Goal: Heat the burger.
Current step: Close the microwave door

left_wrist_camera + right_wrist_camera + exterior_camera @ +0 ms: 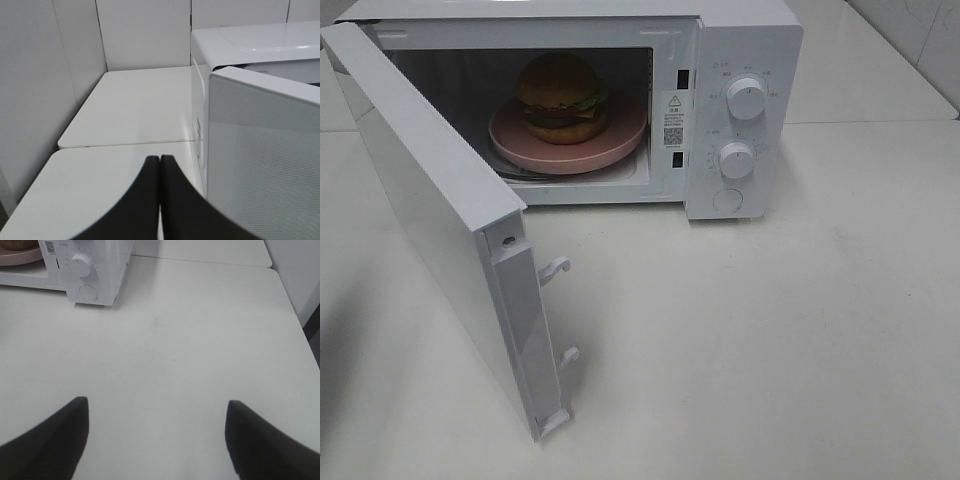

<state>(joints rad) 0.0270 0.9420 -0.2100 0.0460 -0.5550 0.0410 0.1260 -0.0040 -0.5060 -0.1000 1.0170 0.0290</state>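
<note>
Burger [561, 92]: one, on one pink plate [570, 152] inside open microwave [745, 40]. Two knobs [746, 98] at its 3 o'clock. QR sticker [673, 118], text unreadable. Left fingers [145, 200] pressed together; right fingers [50, 440] wide, empty.

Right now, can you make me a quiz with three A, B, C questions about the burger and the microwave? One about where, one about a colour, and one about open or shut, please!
1. Where is the burger?
A. inside the microwave
B. on top of the microwave
C. under the microwave

2. What colour is the plate under the burger?
A. blue
B. pink
C. green

3. The microwave's door is
A. shut
B. missing
C. swung open

Answers:
1 A: the burger shows through the microwave's opening.
2 B: the rim around the burger is pink.
3 C: the door stands out to one side.
</note>
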